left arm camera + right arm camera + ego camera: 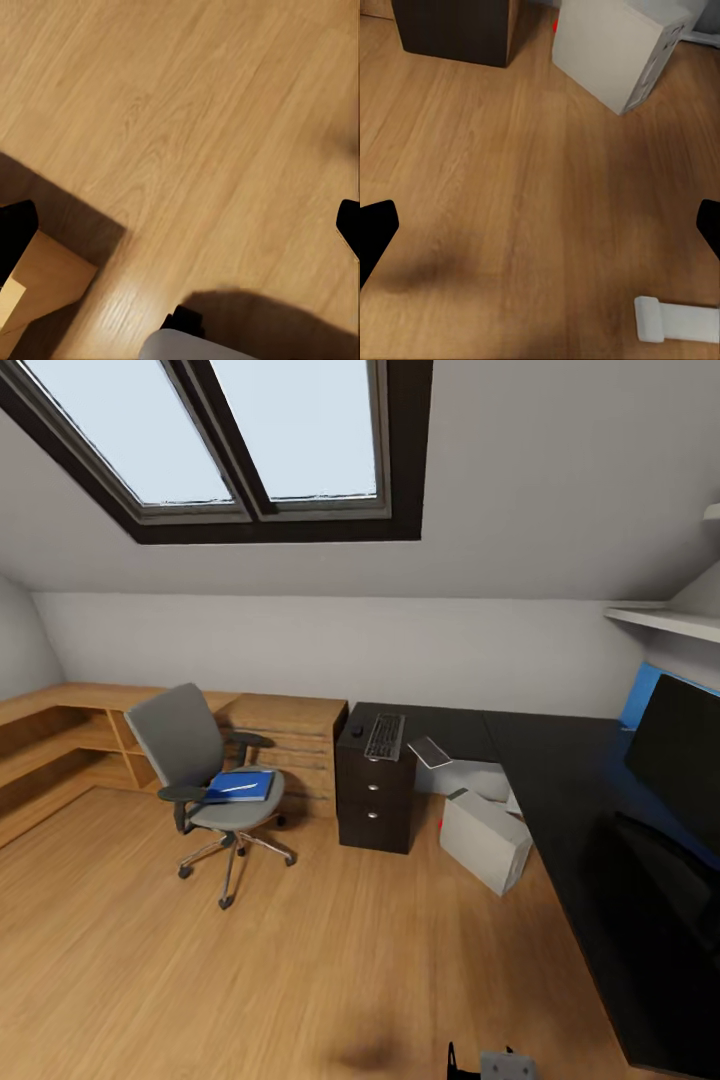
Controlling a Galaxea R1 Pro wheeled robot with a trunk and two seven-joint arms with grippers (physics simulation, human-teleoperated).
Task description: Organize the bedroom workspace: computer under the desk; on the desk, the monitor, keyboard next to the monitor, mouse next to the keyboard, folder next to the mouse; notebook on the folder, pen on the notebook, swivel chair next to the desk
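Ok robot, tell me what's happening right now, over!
Both grippers open, empty, over bare floor. Folder on swivel chair; keyboard on desk. Computer on the floor by the desk.

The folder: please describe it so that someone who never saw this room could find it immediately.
Find the swivel chair on the wooden floor, left of the black desk and its drawer unit. The folder lies flat on the grey seat. It is bright blue, unlike the grey padding around it.
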